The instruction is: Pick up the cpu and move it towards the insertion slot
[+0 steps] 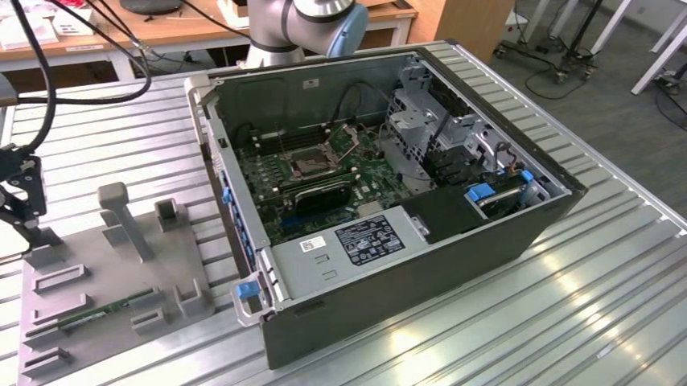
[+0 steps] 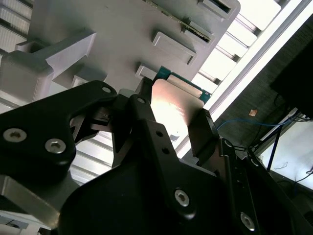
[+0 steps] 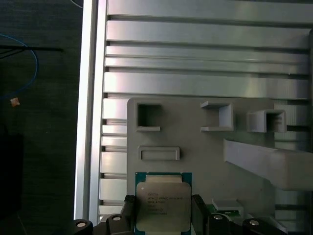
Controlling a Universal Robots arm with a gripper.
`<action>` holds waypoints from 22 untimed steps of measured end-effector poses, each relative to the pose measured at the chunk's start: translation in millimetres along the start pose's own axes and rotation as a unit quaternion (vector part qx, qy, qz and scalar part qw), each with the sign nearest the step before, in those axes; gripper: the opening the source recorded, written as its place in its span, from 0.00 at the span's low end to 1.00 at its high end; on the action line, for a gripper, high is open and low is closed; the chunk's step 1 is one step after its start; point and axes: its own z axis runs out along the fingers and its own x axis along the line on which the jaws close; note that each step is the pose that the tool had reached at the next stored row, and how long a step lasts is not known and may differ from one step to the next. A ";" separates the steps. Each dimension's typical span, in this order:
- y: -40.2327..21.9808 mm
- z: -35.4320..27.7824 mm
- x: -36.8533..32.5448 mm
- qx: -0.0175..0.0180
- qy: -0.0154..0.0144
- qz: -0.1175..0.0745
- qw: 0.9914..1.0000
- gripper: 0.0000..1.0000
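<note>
Setting: a slatted metal bench [image 1: 601,305] carries an open computer case [image 1: 408,297] and, on the exterior view's left, a grey fixture plate [image 1: 96,273].
Cpu: the cpu [image 3: 162,205] is held silvery top up above a corner of the plate, close to the bench's edge.
Neighbours: framed recesses [image 3: 149,117] lie on the plate below the cpu. An upright post [image 1: 118,217] and a green memory stick [image 1: 92,314] stand elsewhere on the plate.
Insertion slot: the insertion slot [image 1: 314,165] lies on the green board inside the case, well apart from the plate.
Obstruction: the case's near side wall rises between the plate and the slot.
Arm: the arm [image 1: 306,24] is mounted behind the case. Black cables [image 1: 32,64] run down towards its wrist.
Claw: the claw [image 1: 27,217] points down onto the plate's far corner. Its two fingers [image 3: 198,213] are drawn in to the cpu's width and press on two opposite edges. The chip is raised off the plate.
Views: the first wrist view looks straight down on the chip. The second wrist view looks slantwise along the fingers. The exterior view gives the case and slot.
</note>
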 end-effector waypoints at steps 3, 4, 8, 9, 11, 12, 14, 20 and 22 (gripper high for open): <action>0.1 -2.4 0.0 0.000 0.000 0.000 1.000 0.54; 0.1 -3.5 0.0 0.000 0.000 0.000 1.000 0.54; 0.2 -10.7 0.0 0.000 0.000 0.000 1.000 0.54; 0.3 -12.9 0.0 0.000 0.000 0.000 1.000 0.54; 0.4 -17.6 0.0 0.000 0.000 0.000 1.000 0.54; 0.5 -20.1 0.0 0.000 0.000 0.000 1.000 0.54; 0.6 -25.1 0.0 0.000 0.000 0.000 1.000 0.54; 0.9 -37.3 0.0 0.000 0.000 0.000 1.000 0.54; 1.0 -41.1 0.0 0.000 0.000 0.000 1.000 0.54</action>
